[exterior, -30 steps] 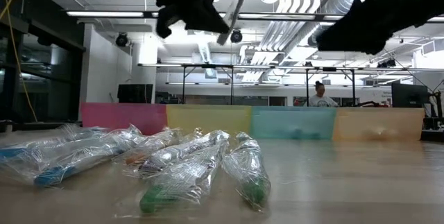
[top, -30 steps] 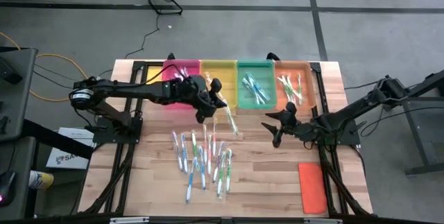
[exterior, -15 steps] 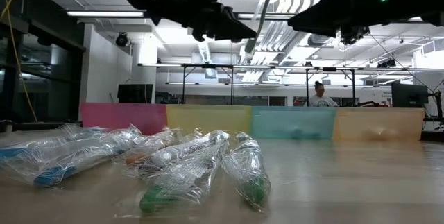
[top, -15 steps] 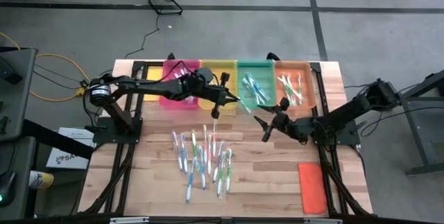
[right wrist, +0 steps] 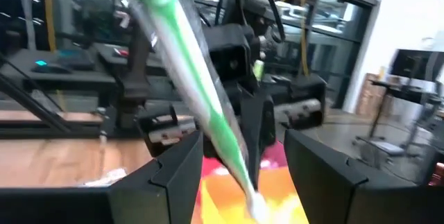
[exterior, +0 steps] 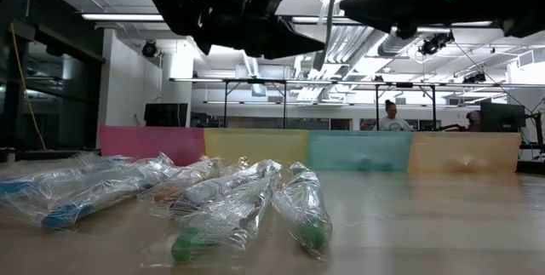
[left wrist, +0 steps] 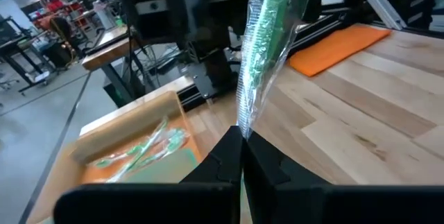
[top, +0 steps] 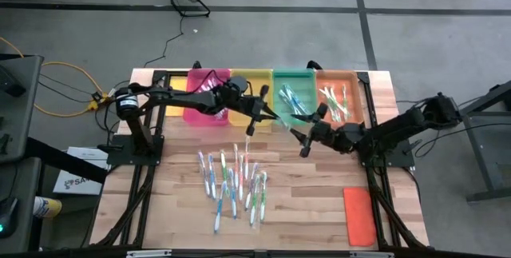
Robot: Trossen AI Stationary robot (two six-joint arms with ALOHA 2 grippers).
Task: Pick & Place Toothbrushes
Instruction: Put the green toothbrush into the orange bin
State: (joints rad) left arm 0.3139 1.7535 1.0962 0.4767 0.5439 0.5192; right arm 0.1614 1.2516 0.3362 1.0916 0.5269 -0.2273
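High view: left gripper (top: 269, 114) held above the table in front of the yellow tray (top: 250, 98) and green tray (top: 292, 102), fingers pinched on one wrapped green toothbrush (top: 281, 119) that bridges toward the right gripper (top: 302, 136). Right gripper faces it from the right, fingers spread wide with the brush's other end between them; contact cannot be told from here. The rest of the toothbrushes (top: 233, 184) lie in a loose cluster on the near-centre of the wooden table (top: 319, 210). More lie in the green tray and in the orange tray (top: 339, 98); the pink tray (top: 204, 98) sits at the far left of the row. Flat orange lid (top: 358, 215) lies near the right corner.

Left wrist view: the closed fingers (left wrist: 229, 158) meet on the clear wrapper's end, the green toothbrush (left wrist: 267, 37) standing out from them; orange tray with green brushes beyond.

Right wrist view: its two fingers (right wrist: 177, 168) stand wide apart, the green toothbrush (right wrist: 194, 92) slanting through the gap, the left gripper behind it.

Low view: both grippers are dark shapes overhead; the wrapped pile (exterior: 230, 203) in front, four trays behind, a person (exterior: 392, 117) far off in the room.
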